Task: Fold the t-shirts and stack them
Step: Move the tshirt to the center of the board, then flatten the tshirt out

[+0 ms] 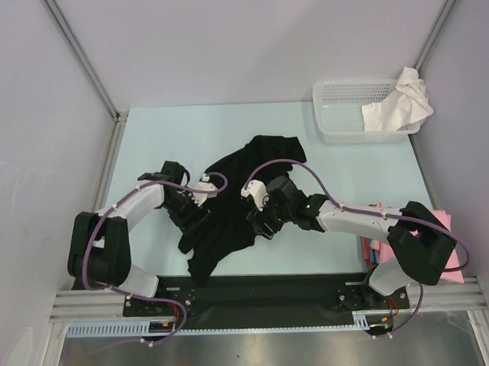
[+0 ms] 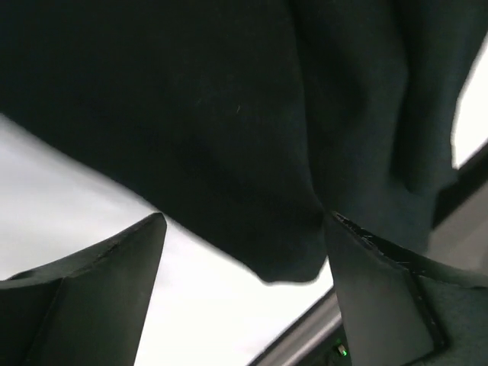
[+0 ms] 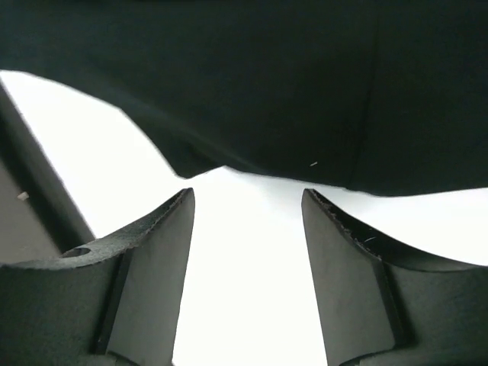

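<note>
The large black t-shirt (image 1: 242, 169) lies crumpled in the middle of the table. My left gripper (image 1: 195, 219) is at its left side, open; in the left wrist view the black cloth (image 2: 229, 114) hangs just past the gripper (image 2: 245, 221), a corner dipping between the tips, not pinched. My right gripper (image 1: 262, 224) is at the shirt's right side, open and empty (image 3: 248, 194); the cloth edge (image 3: 267, 114) lies just beyond its fingertips. A white t-shirt (image 1: 398, 104) drapes over the basket's corner. Pink and red t-shirts (image 1: 441, 221) lie at the right edge, partly hidden by my right arm.
A white mesh basket (image 1: 342, 111) stands at the back right. The metal rail (image 1: 248, 299) of the table's near edge runs just below the shirt's lower end. Walls stand to the left, back and right.
</note>
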Available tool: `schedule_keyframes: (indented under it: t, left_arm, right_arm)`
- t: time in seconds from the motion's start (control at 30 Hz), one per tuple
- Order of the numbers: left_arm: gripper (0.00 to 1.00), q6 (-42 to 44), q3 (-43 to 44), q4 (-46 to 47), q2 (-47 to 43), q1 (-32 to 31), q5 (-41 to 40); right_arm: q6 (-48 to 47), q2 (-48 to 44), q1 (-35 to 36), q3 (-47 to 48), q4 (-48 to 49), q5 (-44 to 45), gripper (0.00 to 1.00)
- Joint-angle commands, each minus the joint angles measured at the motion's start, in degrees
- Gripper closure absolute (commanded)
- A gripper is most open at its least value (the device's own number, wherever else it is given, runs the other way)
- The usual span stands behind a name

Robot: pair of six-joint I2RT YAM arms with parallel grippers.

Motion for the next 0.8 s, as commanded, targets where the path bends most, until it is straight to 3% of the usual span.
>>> schedule_keyframes:
  t: [0.0,0.07,0.13,0.2,0.23,0.27,0.3,0.33,0.57,0.7,0.73,0.77]
  left_arm:
    - [0.25,-0.96,-3.20,7.48,2.49,-4.02,-4.62]
    - [0.45,-0.87,-3.47,9.34,3.73,-4.38,-8.24]
    - [0.73,-0.87,-2.51,10.31,4.61,-3.77,-11.13]
    - [1.00,-1.74,-1.28,12.51,4.70,-3.06,-12.98]
    - [1.00,-2.01,-0.67,13.30,4.87,-1.84,-14.03]
    - [1.00,-2.36,-0.05,14.96,5.05,-1.13,-16.13]
    - [1.00,-2.89,1.61,16.02,5.31,-0.26,-17.11]
    - [1.00,-3.24,2.58,17.16,6.10,1.75,-18.25]
    - [1.00,-5.53,16.11,28.76,15.57,8.19,-31.60]
    - [0.97,-4.47,26.64,30.27,22.44,8.37,-33.12]
    - [0.90,-4.39,28.07,30.18,23.67,8.37,-32.68]
    - [0.67,-3.86,29.21,29.83,24.38,8.28,-31.98]
  right_arm:
    - [-1.46,1.84,-0.38,1.45,6.12,3.49,0.36]
    - [-1.63,5.09,-0.47,2.33,6.12,6.13,0.36]
    - [-1.11,8.76,-0.47,3.91,6.38,8.85,0.37]
    - [-0.23,11.41,-0.82,5.75,5.16,11.14,0.46]
    - [0.47,13.51,-1.52,6.72,4.46,12.37,0.64]
    - [1.26,14.67,-2.05,8.64,3.75,12.81,0.75]
    - [1.88,15.46,-2.49,9.53,2.09,14.65,0.93]
    - [2.93,15.99,-3.88,10.24,1.29,14.58,1.00]
    - [4.87,10.38,-8.54,7.61,1.29,15.01,1.00]
    - [5.92,8.53,-10.66,4.89,0.58,15.37,1.00]
    - [6.10,8.09,-10.93,4.62,0.67,15.28,1.00]
    - [6.10,7.82,-10.93,4.45,0.58,15.54,1.00]
